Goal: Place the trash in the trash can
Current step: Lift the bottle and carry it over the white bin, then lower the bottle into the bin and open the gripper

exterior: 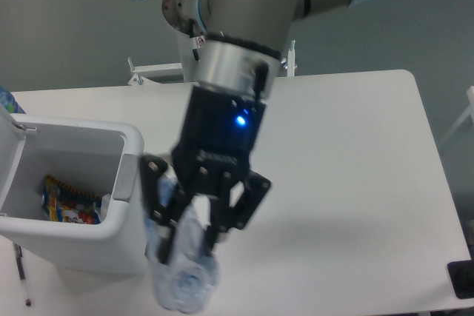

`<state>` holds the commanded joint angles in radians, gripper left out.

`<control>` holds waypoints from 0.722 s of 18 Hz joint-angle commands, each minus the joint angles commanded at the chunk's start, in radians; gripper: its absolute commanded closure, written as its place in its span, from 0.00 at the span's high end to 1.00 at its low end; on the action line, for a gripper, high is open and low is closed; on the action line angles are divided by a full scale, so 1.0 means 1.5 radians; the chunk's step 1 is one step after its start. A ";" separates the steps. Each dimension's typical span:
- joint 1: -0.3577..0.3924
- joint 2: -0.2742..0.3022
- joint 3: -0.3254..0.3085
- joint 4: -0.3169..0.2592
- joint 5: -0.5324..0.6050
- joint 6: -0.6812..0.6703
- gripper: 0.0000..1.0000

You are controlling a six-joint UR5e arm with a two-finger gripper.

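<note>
My gripper hung above the table, just to the right of the trash can, its fingers clamped on the bottle; the bottle hung down from them, clear and bluish, its bottom end toward the camera and beside the can's front right corner; the can's lid stood open at its left; inside the can lay a colourful wrapper against the left wall.

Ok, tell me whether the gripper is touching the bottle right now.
Touching. The camera view shows the gripper with its fingers closed around the bottle, which hangs in its grasp beside the trash can.
</note>
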<state>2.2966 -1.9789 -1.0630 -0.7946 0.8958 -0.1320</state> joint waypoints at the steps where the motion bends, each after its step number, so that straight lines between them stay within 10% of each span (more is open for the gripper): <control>1: -0.011 0.003 -0.012 0.006 0.000 0.001 0.48; 5: -0.041 0.013 -0.077 0.091 0.000 0.005 0.48; 13: -0.086 0.042 -0.163 0.104 0.003 0.094 0.49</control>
<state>2.1676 -1.9160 -1.3068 -0.6381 0.9004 0.0090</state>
